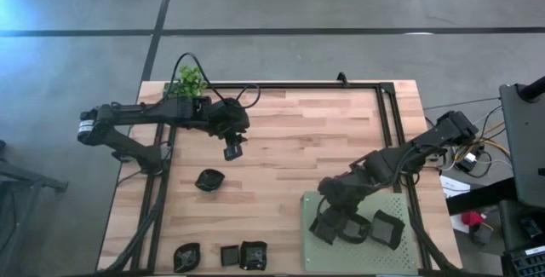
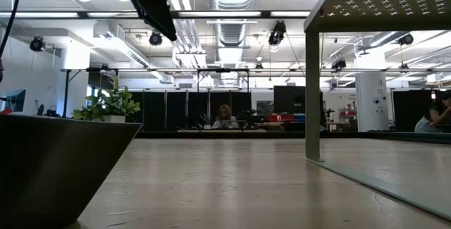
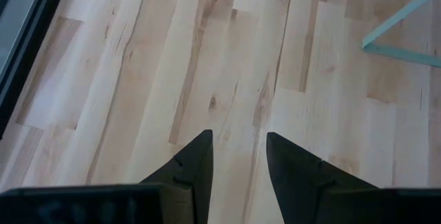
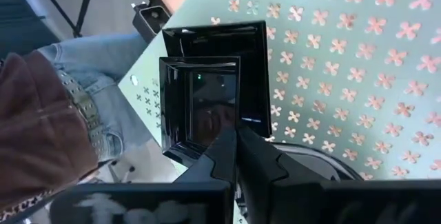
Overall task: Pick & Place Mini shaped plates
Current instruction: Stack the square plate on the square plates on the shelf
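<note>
Your right gripper (image 4: 234,138) clamps a square plate (image 4: 200,107) over green mat (image 1: 409,247) | left jaws (image 3: 238,162) open, empty | four plates (image 1: 209,179) wait on surface (image 1: 298,141)

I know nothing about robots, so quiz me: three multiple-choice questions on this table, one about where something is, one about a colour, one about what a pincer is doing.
1. Where is the leafy plant? A on the mat; B at the table edge beside the left arm; C in the right pincer.
2. What colour is the flower-patterned mat? A red; B pale green; C black.
3. The left pincer is: A open and empty; B shut on a plate; C holding the plant.

Answers: B, the high view shows it there; B, the mat under the right pincer is pale green; A, its fingers stand apart over bare wood.
</note>
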